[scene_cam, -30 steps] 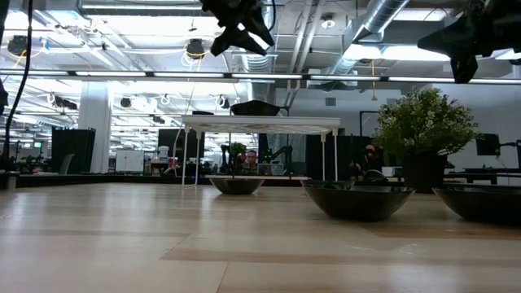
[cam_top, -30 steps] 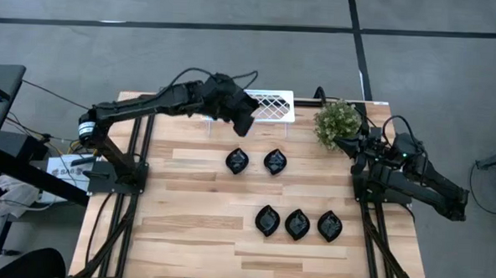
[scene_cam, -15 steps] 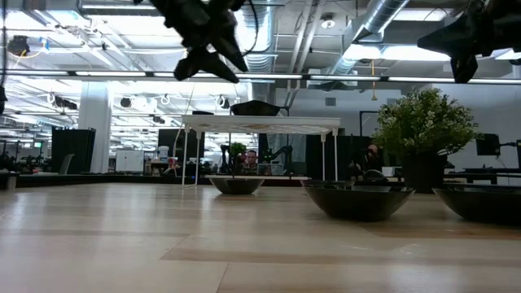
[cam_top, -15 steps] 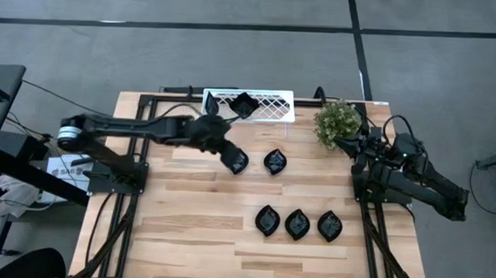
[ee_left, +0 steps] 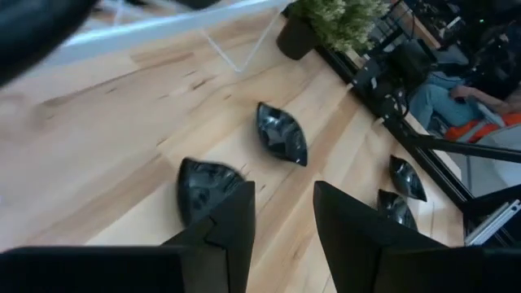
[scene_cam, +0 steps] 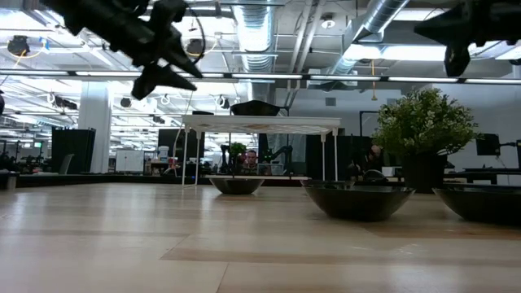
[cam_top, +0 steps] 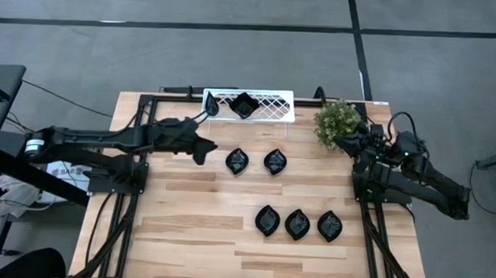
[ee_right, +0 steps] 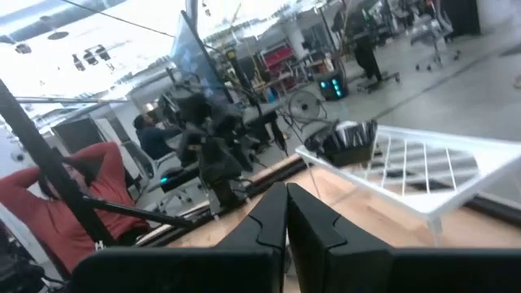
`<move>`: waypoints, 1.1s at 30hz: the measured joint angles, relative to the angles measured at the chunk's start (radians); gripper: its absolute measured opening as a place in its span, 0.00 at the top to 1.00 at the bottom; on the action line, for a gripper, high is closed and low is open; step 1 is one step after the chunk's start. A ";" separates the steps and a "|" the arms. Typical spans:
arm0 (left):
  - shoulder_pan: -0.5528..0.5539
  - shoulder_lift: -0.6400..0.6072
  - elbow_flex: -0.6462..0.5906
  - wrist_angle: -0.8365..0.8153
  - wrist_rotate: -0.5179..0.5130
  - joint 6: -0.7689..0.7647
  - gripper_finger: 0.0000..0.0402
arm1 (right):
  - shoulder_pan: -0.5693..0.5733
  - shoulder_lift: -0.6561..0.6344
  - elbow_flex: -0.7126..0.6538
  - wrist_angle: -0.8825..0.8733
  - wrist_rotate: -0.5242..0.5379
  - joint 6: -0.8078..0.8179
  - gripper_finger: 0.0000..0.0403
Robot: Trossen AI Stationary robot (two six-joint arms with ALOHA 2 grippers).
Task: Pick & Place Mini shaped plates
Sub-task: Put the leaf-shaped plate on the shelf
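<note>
Two mini shaped plates are seen resting on the white lattice tray at the far edge of the surface, so two placements are judged complete. Five leaf-shaped black plates are left on the wood: a pair near the middle and a row of three nearer the front. Most of the task is therefore judged to be outstanding.

The left claw is held above the surface just beside the nearer plate of the pair; its fingers are spread and nothing is carried between them. That plate is judged the likely next pick.

The right claw is parked beside the green potted plant, its fingers pressed together on nothing.
</note>
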 joint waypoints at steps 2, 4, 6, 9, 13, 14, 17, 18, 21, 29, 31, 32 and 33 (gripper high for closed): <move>0.005 -0.037 -0.038 -0.001 0.000 -0.014 0.68 | 0.008 0.026 0.000 0.031 0.001 -0.024 0.99; 0.003 -0.062 -0.070 0.003 0.002 -0.021 0.68 | 0.015 0.051 0.000 0.046 0.001 -0.033 0.99; -0.005 -0.068 -0.088 0.006 0.007 -0.029 0.68 | 0.019 0.067 0.000 0.053 0.002 -0.034 0.99; -0.024 -0.040 -0.090 0.046 0.009 -0.060 0.69 | 0.019 0.086 0.000 0.052 0.002 -0.034 0.99; -0.042 0.070 -0.055 0.104 0.005 -0.108 0.72 | 0.019 0.087 0.000 0.054 0.003 -0.034 0.99; -0.046 0.106 -0.037 0.104 0.004 -0.115 0.72 | 0.019 0.087 0.000 0.053 0.003 -0.034 0.99; -0.061 0.227 0.030 0.104 0.001 -0.121 0.73 | 0.019 0.087 0.000 0.053 0.004 -0.034 0.99; -0.065 0.266 0.053 0.104 0.003 -0.122 0.73 | 0.019 0.087 0.000 0.052 0.004 -0.034 0.99; -0.066 0.371 0.120 0.086 0.005 -0.170 0.73 | 0.019 0.087 0.000 0.052 0.004 -0.034 0.99; -0.030 0.431 0.196 -0.120 -0.008 -0.245 0.70 | 0.019 0.087 0.000 0.036 0.004 -0.036 0.99; -0.025 0.419 0.196 -0.147 -0.034 -0.258 0.68 | 0.019 0.087 0.000 0.026 0.003 -0.036 0.99; -0.022 0.417 0.196 -0.154 -0.046 -0.263 0.67 | 0.019 0.087 0.000 0.018 0.003 -0.036 0.99; -0.022 0.417 0.196 -0.159 -0.056 -0.274 0.66 | 0.019 0.087 0.000 0.013 0.003 -0.036 0.99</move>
